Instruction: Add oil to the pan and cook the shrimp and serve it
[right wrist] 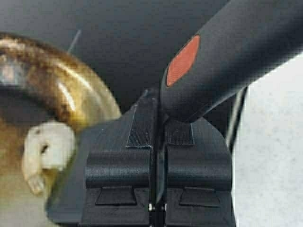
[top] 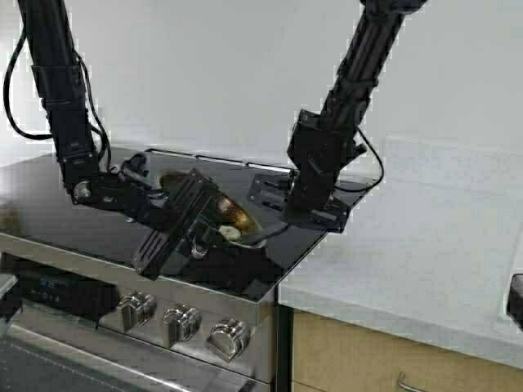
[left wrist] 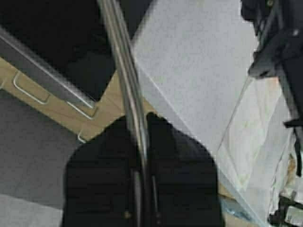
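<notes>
The steel pan [top: 237,214], browned inside, sits tilted on the black cooktop [top: 73,208]. The pale curled shrimp [top: 230,233] lies at its near edge and also shows in the right wrist view [right wrist: 45,151], beside the pan's browned rim [right wrist: 71,90]. My left gripper [top: 189,219] is shut on the pan's thin steel handle, as the left wrist view [left wrist: 142,120] shows. My right gripper [top: 282,208] is shut [right wrist: 158,111] on a black spatula with a red spot on its handle [right wrist: 222,56]; its tip reaches toward the shrimp. The oil jug is out of view.
The stove's front has several steel knobs [top: 181,322] and a control panel [top: 57,290]. A white counter [top: 409,245] adjoins the cooktop on the right, with wooden drawers [top: 368,359] below. A dark object [top: 515,298] sits at the counter's right edge.
</notes>
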You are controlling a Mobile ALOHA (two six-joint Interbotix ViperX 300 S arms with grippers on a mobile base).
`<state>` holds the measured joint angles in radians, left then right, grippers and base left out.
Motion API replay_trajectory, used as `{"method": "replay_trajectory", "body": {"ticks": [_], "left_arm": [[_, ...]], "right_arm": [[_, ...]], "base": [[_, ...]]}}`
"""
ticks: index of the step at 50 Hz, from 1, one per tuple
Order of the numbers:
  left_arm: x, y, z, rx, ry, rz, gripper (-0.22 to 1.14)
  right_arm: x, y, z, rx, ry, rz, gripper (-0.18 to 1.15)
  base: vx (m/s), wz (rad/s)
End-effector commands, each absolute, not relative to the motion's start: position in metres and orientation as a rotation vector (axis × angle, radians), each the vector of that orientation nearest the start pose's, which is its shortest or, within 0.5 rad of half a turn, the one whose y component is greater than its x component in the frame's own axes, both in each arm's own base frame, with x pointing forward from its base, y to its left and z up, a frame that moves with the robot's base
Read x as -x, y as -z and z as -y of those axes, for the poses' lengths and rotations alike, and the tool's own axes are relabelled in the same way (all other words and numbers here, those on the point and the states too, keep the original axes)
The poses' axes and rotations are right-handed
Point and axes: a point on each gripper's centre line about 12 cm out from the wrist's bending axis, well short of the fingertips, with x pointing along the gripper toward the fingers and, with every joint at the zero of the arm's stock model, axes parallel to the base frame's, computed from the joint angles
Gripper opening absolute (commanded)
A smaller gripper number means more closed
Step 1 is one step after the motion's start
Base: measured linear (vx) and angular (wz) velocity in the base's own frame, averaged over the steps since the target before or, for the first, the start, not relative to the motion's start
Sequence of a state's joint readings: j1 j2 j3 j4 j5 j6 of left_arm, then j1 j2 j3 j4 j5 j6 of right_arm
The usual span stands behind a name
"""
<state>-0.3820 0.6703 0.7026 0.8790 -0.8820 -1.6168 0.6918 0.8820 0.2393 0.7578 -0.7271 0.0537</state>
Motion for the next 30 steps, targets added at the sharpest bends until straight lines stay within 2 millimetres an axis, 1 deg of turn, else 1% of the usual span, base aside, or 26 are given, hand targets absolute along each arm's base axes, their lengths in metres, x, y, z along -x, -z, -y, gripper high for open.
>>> {"method": "replay_trajectory", "body": {"ticks": [1,12,30], "left_arm": [[-0.317,0.017,0.212,0.896,0.628,-1.125,0.03],[-0.314,0.018,0.213,0.892,0.643,-1.161,0.03],[-0.315,0.015,0.218,0.889,0.685,-1.182,0.03]], "right_arm": [[-0.409,0.043,-0.294,-0.352,-0.113,-0.496,0.07],[-0.418,0.036,-0.305,-0.369,-0.138,-0.479,0.07],[-0.420,0.032,-0.306,-0.390,-0.140,-0.480,0.07]], "base": [[0.00,0.00],[0.00,0.00],[0.00,0.00]]}}
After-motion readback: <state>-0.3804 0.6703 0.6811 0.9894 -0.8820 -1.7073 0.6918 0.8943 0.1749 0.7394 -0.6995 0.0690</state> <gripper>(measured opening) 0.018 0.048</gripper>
